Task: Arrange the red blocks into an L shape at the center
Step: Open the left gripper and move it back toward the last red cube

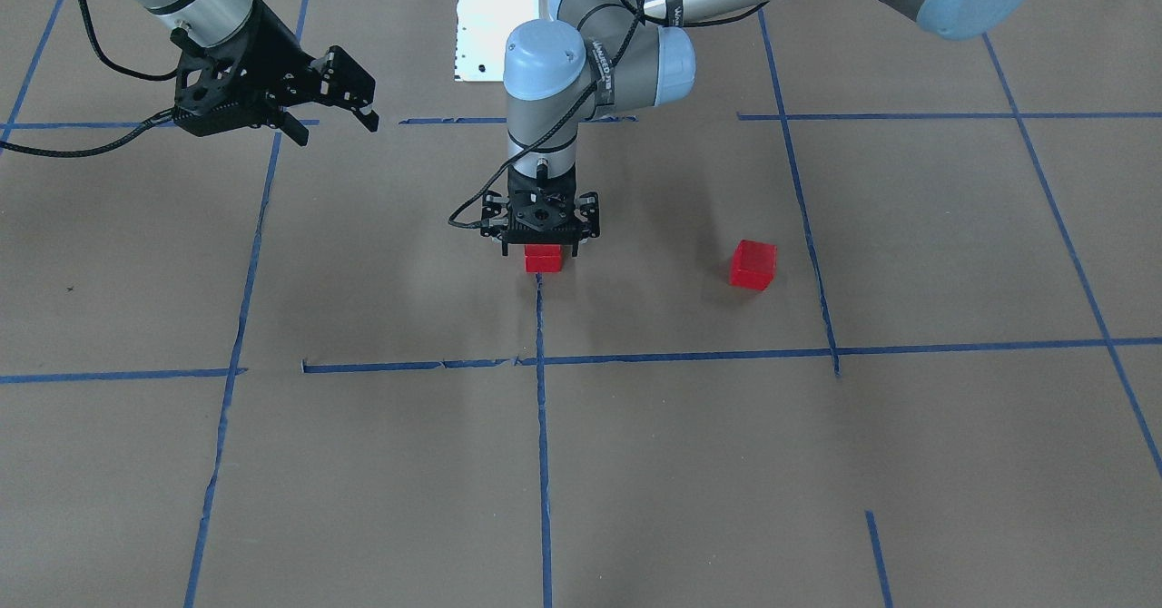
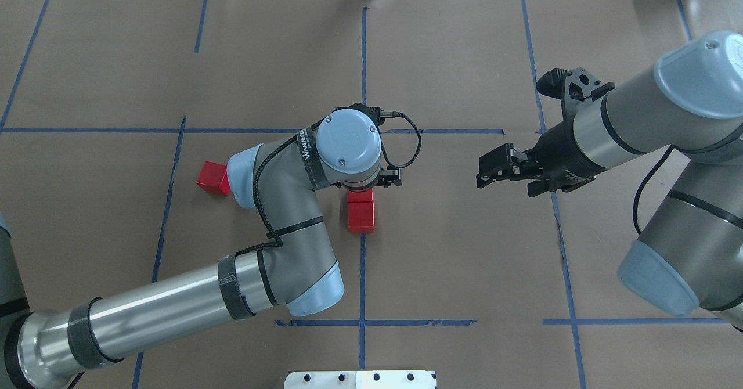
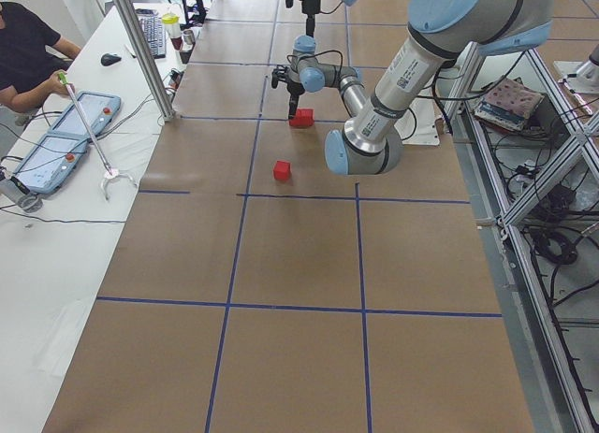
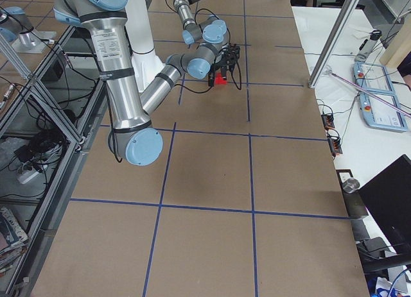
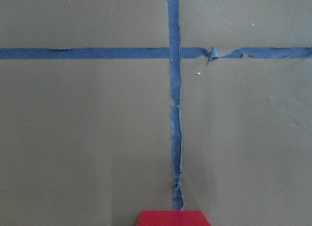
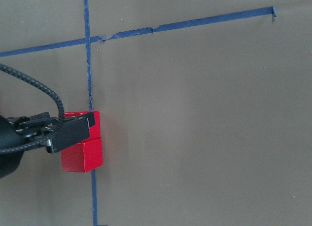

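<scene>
Two red blocks lie touching in a row on the blue tape line [image 2: 363, 273] at the center. The one nearer the robot base [image 2: 361, 218] is free. The farther one [image 2: 361, 196] stands between the fingers of my left gripper [image 1: 541, 247], which points straight down, is open and has a gap on each side of that block [image 1: 544, 261]. The right wrist view shows both blocks [image 6: 83, 156] with a finger [image 6: 73, 131] in front of the farther one. The third red block [image 2: 212, 178] lies alone to the left [image 1: 753, 264]. My right gripper [image 2: 508, 174] hovers open and empty.
Brown paper with a blue tape grid [image 1: 690, 355] covers the table. The white robot base plate [image 2: 360, 379] is at the near edge. My left arm's wrist [image 2: 249, 171] hangs close beside the lone block. An operator sits at a side table [image 3: 28, 59].
</scene>
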`<state>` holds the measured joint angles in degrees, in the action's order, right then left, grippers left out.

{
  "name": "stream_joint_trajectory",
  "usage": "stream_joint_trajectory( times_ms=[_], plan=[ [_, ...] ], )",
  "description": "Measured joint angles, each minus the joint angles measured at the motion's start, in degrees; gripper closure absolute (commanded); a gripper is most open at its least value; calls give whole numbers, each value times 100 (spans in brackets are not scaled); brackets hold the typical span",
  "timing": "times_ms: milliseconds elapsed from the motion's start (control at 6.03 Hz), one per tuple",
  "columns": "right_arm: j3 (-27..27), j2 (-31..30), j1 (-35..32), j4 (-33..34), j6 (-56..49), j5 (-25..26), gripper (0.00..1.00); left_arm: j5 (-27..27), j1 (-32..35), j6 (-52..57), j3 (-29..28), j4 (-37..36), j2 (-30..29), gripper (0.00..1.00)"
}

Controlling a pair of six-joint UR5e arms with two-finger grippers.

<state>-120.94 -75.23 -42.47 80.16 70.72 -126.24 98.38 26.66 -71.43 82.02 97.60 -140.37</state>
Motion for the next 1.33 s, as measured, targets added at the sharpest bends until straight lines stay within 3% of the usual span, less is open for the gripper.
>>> stream_joint_trajectory(
  times_ms=[332, 663, 995, 1327],
  plan=[
    [0, -21, -12, 0, 1, -3, 0, 34, 312, 251, 621, -19, 472, 2],
    [-6, -48, -19, 0, 3, 5, 0, 332, 837, 1384, 1270, 25, 1380, 2],
    [-7, -53, -12, 0, 3, 18, 0, 1167, 1473, 2140, 1448, 59, 2050, 2],
    [-1, -53, -8, 0, 3, 20, 0, 1445, 1649, 2290, 1392, 89, 2328, 2]
  ],
)
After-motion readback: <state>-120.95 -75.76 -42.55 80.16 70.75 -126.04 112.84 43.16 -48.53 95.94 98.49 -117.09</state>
